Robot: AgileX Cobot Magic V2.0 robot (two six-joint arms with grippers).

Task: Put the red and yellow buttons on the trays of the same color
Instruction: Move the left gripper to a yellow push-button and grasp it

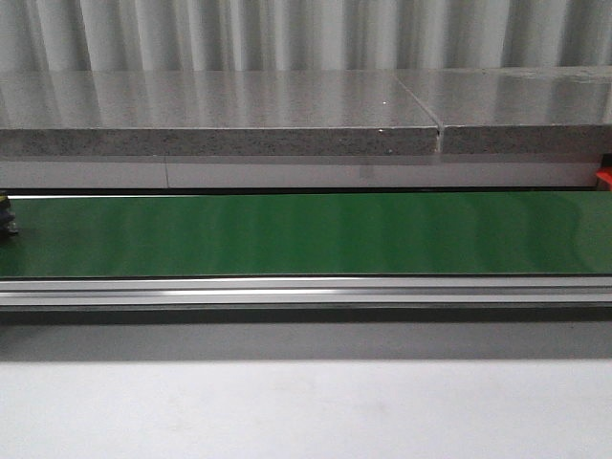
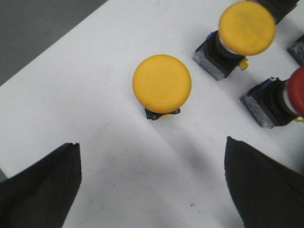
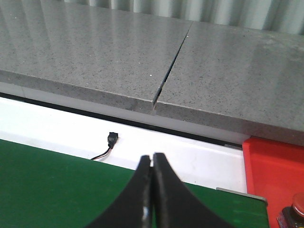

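Observation:
In the left wrist view my left gripper [image 2: 152, 142] hangs open above a white surface [image 2: 95, 118], nothing between its fingers. A yellow button [image 2: 162, 83] stands upright just beyond the fingertips. Farther off is a second yellow button [image 2: 246, 27] on a dark base, and a red button [image 2: 297, 91] is cut by the frame edge. In the right wrist view my right gripper [image 3: 152, 157] is shut and empty over the green belt [image 3: 57, 190]. Beside it lies the red tray [image 3: 270, 166], with what looks like a red button [image 3: 298, 204] on it. No yellow tray shows.
The front view shows the long green conveyor belt [image 1: 306, 234] with its aluminium rail [image 1: 306, 290], a grey stone slab [image 1: 220, 115] behind, and a sliver of the red tray [image 1: 604, 179]. Neither arm appears there. A small black connector with wires [image 3: 111, 140] lies behind the belt.

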